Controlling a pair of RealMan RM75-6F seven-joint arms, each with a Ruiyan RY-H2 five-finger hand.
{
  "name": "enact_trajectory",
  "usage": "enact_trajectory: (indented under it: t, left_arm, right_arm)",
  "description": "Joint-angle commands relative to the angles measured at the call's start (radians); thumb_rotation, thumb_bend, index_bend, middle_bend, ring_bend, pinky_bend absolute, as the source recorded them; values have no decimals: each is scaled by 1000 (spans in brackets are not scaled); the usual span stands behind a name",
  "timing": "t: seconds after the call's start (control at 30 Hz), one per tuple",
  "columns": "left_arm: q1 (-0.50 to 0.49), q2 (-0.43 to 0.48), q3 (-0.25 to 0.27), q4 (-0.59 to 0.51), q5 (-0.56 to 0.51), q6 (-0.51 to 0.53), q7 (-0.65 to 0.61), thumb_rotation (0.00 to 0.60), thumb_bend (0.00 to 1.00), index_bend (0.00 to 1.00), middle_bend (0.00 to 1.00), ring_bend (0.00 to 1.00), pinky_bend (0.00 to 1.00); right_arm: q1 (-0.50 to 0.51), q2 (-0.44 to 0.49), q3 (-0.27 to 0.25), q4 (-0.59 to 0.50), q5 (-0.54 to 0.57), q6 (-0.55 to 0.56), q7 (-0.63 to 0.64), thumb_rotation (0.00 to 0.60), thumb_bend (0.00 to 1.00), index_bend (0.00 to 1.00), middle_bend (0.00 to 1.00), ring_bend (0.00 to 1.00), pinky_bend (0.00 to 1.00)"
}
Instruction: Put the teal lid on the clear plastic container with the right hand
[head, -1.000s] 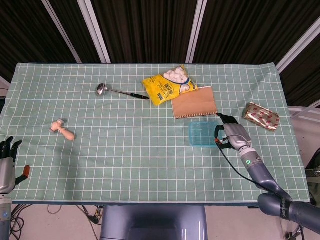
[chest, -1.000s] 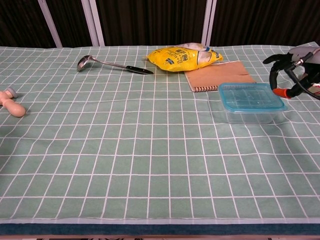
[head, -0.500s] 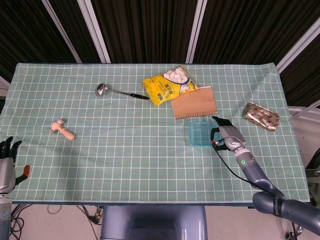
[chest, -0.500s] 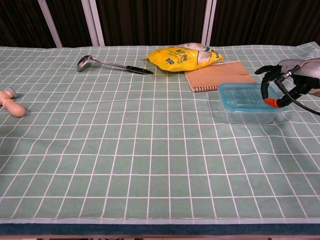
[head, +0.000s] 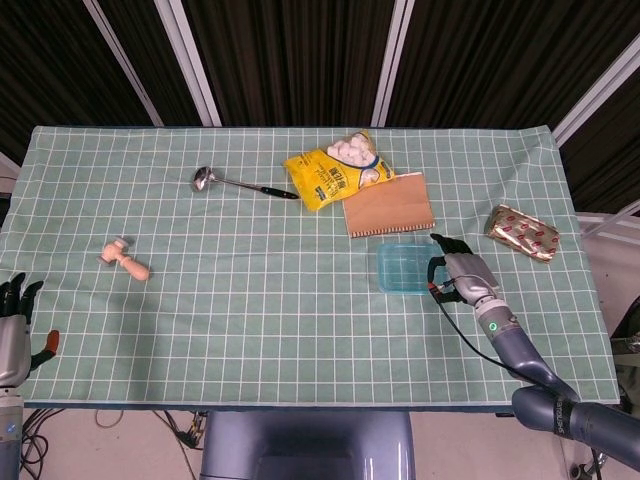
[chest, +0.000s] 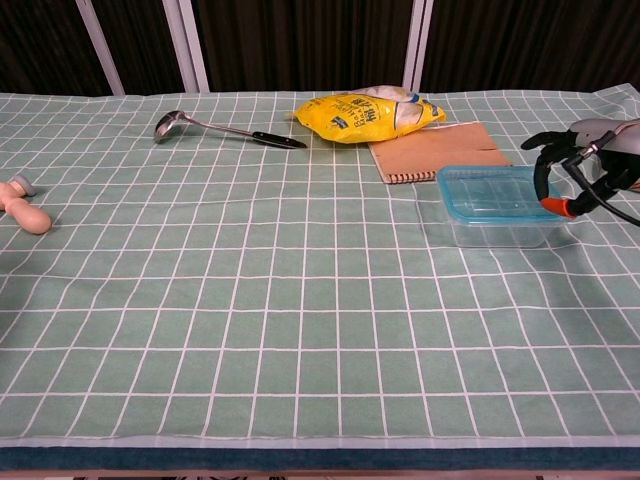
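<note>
The clear plastic container (chest: 497, 207) is seen on the green checked tablecloth (head: 250, 300), just in front of the brown notebook (head: 388, 204), toward the right side of the table. The teal lid (head: 406, 266) is already seated on top of it, its rim covering the container's edges. The right hand (head: 462, 272) is held just beside the container's right end, with its dark fingers (chest: 553, 141) curled downward and apart; nothing is gripped in it. Whether the fingertips touch the lid's edge cannot be told from either view. The left hand (head: 14, 322) is seen only in the head view, low at the near left corner of the table, its fingers pointing up and spread, with nothing held.

Behind the notebook a yellow snack bag (head: 335, 171) is lying, and to its left a metal ladle (head: 240, 184) with a black handle. A small pink toy hammer is placed near the left edge. A shiny foil packet (head: 522, 232) is found well to the right of the container.
</note>
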Motion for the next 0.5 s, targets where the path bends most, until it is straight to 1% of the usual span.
enact_trajectory:
  t: [0.03, 0.5]
  left_arm:
    - [0, 0, 0, 1, 1, 0, 1, 600, 361, 144, 0, 0, 0]
    - [0, 1, 0, 1, 1, -1, 0, 600, 361, 144, 0, 0, 0]
  right_arm:
    - [-2, -1, -3, 2, -1, -2, 2, 600, 470, 664, 60, 0, 0]
    - [1, -29, -6, 57, -5, -32, 35, 600, 469, 668, 58, 0, 0]
